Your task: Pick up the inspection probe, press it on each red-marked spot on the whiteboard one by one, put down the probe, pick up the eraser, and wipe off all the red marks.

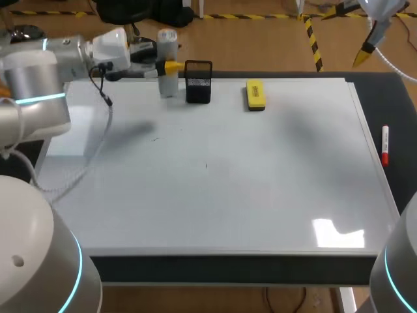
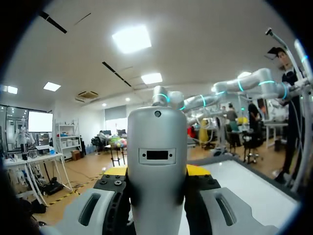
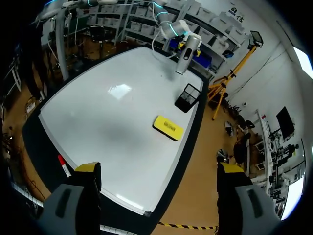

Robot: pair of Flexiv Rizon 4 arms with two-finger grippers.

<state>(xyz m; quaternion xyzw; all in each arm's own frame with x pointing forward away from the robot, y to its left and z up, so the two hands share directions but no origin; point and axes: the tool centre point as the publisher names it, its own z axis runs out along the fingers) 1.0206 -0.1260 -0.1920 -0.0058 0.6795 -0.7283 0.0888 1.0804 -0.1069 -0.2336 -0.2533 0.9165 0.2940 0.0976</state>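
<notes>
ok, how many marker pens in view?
1: a red marker lying on the dark table strip right of the whiteboard. The mesh holder could hide others.

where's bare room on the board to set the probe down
The middle and front of the whiteboard are bare, from the eraser forward to the near edge; so is the back right corner. Crowded only at back left: probe in the left gripper, beside the mesh holder. A marker lies off the right edge.

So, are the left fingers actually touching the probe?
Touching. The left wrist view shows both fingers pressed against opposite sides of the probe.
</notes>
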